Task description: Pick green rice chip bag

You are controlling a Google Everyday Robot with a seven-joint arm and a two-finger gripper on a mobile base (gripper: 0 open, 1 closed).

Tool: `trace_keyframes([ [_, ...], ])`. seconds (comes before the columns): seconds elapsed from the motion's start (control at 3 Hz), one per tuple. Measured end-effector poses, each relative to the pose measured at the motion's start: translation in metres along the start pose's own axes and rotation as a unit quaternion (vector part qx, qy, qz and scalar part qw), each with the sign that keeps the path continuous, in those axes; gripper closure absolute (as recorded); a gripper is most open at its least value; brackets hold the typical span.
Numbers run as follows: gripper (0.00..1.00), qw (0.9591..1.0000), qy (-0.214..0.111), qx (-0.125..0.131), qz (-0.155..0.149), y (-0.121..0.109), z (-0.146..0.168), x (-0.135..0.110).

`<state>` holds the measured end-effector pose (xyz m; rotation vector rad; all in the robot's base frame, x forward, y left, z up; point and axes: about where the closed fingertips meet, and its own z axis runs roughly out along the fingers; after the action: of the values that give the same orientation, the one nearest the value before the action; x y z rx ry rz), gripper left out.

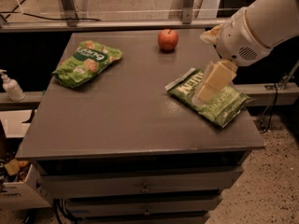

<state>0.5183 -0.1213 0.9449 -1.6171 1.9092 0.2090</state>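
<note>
The green rice chip bag (pixel 87 62), bright light green with a dark label and pictures of round rice cakes, lies at the far left of the grey table (pixel 126 120). My gripper (pixel 209 85) hangs from the white arm at the right side of the table, over the olive Kettle bag (pixel 210 97), far to the right of the rice chip bag. It holds nothing.
A red apple (pixel 168 39) sits at the table's far edge, middle. The Kettle bag lies on the right side under my gripper. A hand-sanitiser bottle (pixel 10 85) stands on a shelf to the left. Drawers are below the tabletop.
</note>
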Motion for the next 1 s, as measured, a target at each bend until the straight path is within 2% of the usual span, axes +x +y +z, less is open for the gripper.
trace_keyframes([
  [0.33,0.0,0.9998,-0.009,0.016,0.007,-0.001,0.005,-0.001],
  [0.67,0.0,0.9991,-0.032,0.027,0.0,-0.001,0.03,-0.016],
  [1.0,0.0,0.9939,-0.087,0.053,-0.042,-0.024,0.087,-0.067],
])
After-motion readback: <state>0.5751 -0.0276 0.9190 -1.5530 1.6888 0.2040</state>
